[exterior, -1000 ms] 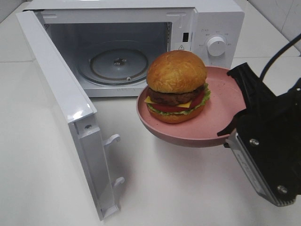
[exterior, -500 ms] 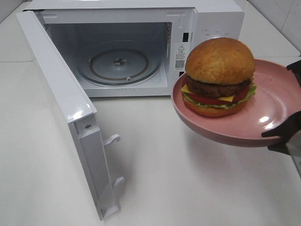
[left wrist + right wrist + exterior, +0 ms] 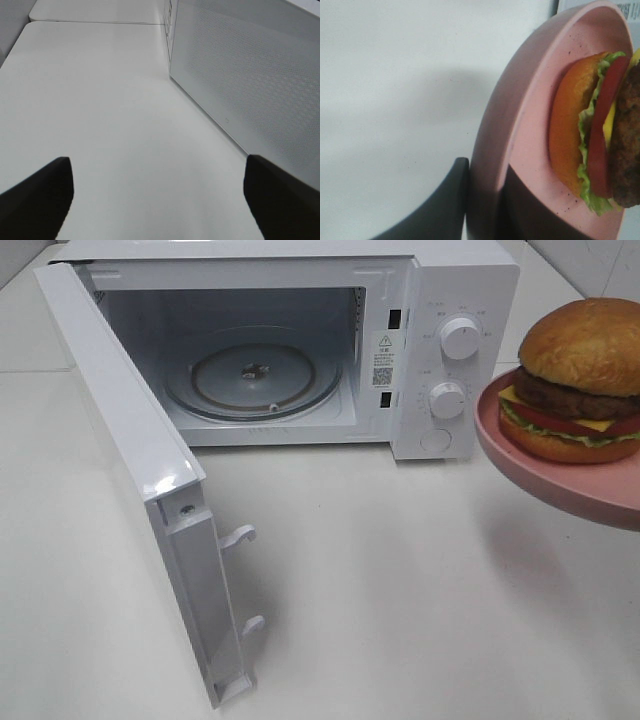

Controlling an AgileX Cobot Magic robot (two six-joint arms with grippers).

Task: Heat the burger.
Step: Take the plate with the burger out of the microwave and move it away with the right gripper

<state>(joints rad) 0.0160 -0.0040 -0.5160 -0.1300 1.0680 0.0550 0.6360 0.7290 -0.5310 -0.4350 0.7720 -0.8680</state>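
The burger [image 3: 585,375], with golden bun, dark patty, cheese, tomato and lettuce, sits on a round pink plate [image 3: 560,480] held in the air at the right edge of the exterior view, right of the microwave [image 3: 440,300]. The microwave door [image 3: 130,450] stands wide open and its glass turntable [image 3: 252,375] is bare. In the right wrist view my right gripper [image 3: 482,192] is shut on the plate's rim [image 3: 520,100], one finger [image 3: 445,205] under it, with the burger [image 3: 592,130] on it. My left gripper [image 3: 155,200] is open and empty over the table beside the door's outer face [image 3: 250,75].
The microwave's two knobs [image 3: 458,338] face the front on its right panel. The open door juts toward the table's front left, with its latch hooks [image 3: 240,535] sticking out. White table [image 3: 400,620] lies in front of the microwave.
The plate with the burger has moved to the right, away from the microwave's opening, to the right edge of the view. The right arm has left the exterior view.
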